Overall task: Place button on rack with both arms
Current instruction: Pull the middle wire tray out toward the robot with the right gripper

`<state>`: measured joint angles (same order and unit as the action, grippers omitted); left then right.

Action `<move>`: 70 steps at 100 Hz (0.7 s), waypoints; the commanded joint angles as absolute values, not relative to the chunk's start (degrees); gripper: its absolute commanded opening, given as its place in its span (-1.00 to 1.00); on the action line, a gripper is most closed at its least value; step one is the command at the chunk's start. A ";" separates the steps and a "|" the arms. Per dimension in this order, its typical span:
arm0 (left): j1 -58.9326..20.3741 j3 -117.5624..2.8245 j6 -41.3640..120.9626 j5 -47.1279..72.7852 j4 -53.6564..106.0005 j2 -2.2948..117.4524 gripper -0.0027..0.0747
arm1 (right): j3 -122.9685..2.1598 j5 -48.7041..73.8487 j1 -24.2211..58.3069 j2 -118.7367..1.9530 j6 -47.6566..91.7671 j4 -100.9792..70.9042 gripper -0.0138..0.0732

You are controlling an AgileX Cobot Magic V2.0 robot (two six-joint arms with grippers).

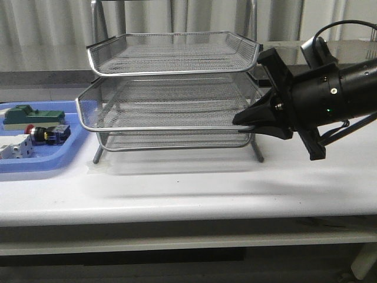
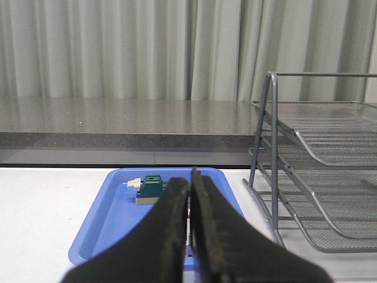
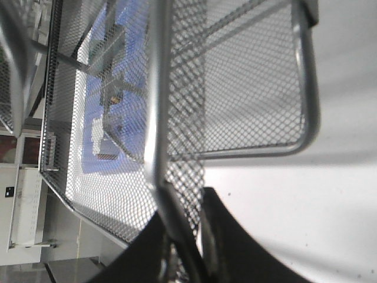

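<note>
the right gripper (image 1: 244, 119) is seen clamped on the front rim of the middle tier of the rack (image 1: 171, 88), at the right of centre in the front view; in the right wrist view the wire rim is pinched between the two dark fingers (image 3: 221, 236) at the lower centre of the frame. the left gripper (image 2: 189, 236) is shown only in the left wrist view, its fingers pressed together with nothing visibly between them, above the near end of the blue tray (image 2: 106, 218) in the lower centre of that frame. the button (image 1: 44, 134) is lying in the blue tray at the far left of the front view, just beside a white breaker (image 1: 15, 147) and below a green block (image 1: 29, 116), well apart from the rack. the step in hand is judged to be the pulling out of the rack's middle tier by its front rim. it would be done well if the grip on the rim were kept firm and level, so that the tier is not tipped or the rack dragged across the white table (image 1: 188, 188), and if the left arm were kept still meanwhile. the right arm is stretched in from the right edge of the front view, nearly level, its wrist rolled so that the fingers lie sideways along the rim.
</note>
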<state>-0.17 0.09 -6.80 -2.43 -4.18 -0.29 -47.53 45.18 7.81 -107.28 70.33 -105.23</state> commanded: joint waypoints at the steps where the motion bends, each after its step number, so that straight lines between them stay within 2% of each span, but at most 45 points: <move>1: -0.16 2.75 -7.28 -6.65 -4.23 -2.23 -0.92 | -44.77 49.95 8.66 -105.73 71.31 -102.24 -0.84; 34: -0.16 2.75 -7.28 -6.65 -4.23 -2.23 -0.92 | -34.02 49.38 8.66 -99.48 76.23 -104.52 -0.84; 70: -0.16 2.75 -7.28 -6.65 -4.23 -2.23 -0.92 | -32.91 49.43 8.60 -95.81 76.63 -104.64 -0.83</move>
<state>-0.17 0.09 -6.80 -2.43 -4.18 -0.29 -33.02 47.93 7.77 -97.93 76.12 -105.32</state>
